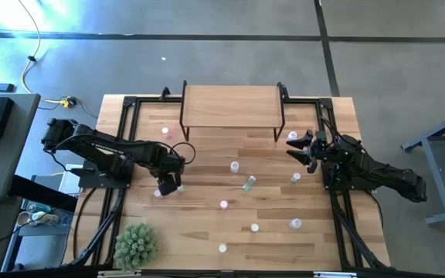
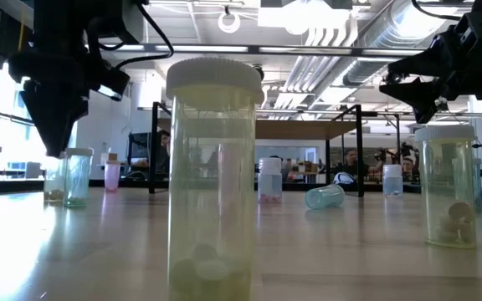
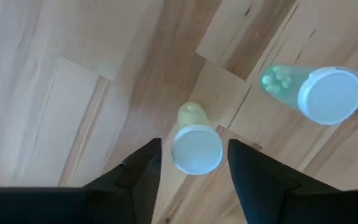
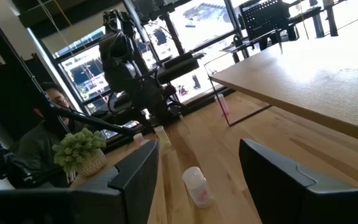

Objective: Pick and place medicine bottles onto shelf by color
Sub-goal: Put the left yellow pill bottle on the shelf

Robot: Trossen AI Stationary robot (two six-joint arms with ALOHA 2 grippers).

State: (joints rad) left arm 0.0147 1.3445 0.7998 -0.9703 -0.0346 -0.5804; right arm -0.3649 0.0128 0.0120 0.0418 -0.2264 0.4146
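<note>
Notably, the left end effector (image 3: 191, 165) stood parted around an upright yellow bottle (image 3: 194, 142) at lower centre; the right end effector (image 1: 300, 148), partly open, held nothing.

Daylight is glaring across the table (image 1: 207, 232) from windows (image 4: 197, 25). The nearest bottle (image 2: 212, 176) is looming blurred.
</note>
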